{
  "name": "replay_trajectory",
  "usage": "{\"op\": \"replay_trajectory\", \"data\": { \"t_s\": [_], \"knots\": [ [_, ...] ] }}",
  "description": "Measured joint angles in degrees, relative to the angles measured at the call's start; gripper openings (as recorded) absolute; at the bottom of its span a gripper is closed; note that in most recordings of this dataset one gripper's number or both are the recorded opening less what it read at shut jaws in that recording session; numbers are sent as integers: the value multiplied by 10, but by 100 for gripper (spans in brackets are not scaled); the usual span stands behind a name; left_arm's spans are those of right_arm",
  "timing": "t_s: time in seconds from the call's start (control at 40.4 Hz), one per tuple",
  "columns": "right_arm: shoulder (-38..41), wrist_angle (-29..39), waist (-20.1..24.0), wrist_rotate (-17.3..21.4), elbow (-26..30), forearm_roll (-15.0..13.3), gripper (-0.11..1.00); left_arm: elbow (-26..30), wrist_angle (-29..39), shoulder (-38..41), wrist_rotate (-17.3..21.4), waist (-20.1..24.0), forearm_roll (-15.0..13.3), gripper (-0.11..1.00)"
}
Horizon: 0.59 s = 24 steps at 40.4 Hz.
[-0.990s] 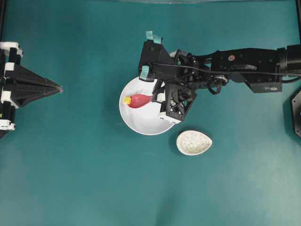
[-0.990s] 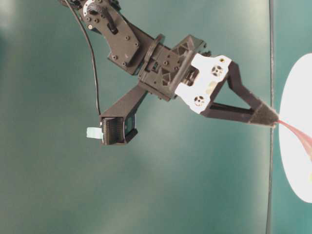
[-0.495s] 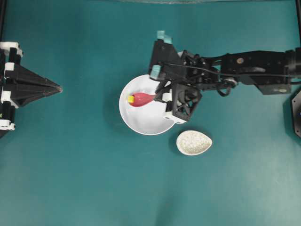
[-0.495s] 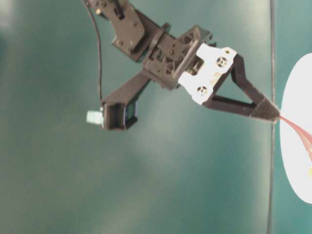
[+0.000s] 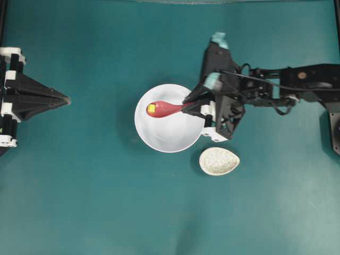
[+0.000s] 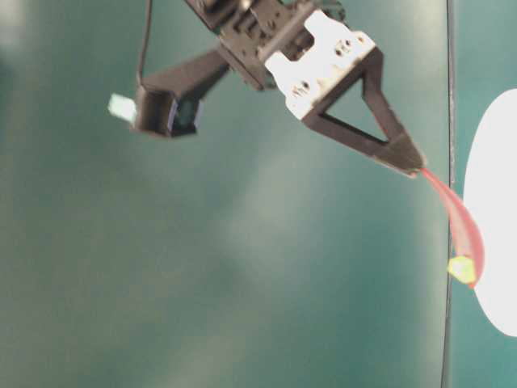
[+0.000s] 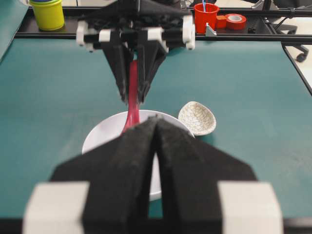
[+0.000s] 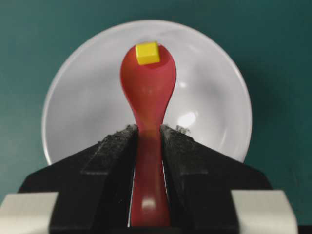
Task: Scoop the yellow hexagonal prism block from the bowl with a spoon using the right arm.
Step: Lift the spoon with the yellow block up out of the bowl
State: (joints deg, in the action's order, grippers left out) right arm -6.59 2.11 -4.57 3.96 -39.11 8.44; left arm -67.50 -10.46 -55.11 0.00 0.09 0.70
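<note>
Block (image 8: pixel 147 52) on tool-clamped (image 8: pixel 147 134) spoon (image 8: pixel 148 92)

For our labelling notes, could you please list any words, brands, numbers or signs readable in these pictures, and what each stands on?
None: no readable text shows in any view.
The spoon, yellow block, white bowl and speckled spoon rest carry no marks.
The yellow cup, red cup and tape roll are too small to tell.
</note>
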Motion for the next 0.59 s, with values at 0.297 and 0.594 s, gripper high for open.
{"op": "replay_trajectory", "data": {
  "t_s": [0.297, 0.594],
  "knots": [
    [-69, -83, 2, -1, -47, 0, 23, 0, 0, -1, 1, 0, 1, 0],
    [-136, -90, 1, -6, -53, -2, 23, 1, 0, -1, 1, 0, 1, 0]
  ]
}}
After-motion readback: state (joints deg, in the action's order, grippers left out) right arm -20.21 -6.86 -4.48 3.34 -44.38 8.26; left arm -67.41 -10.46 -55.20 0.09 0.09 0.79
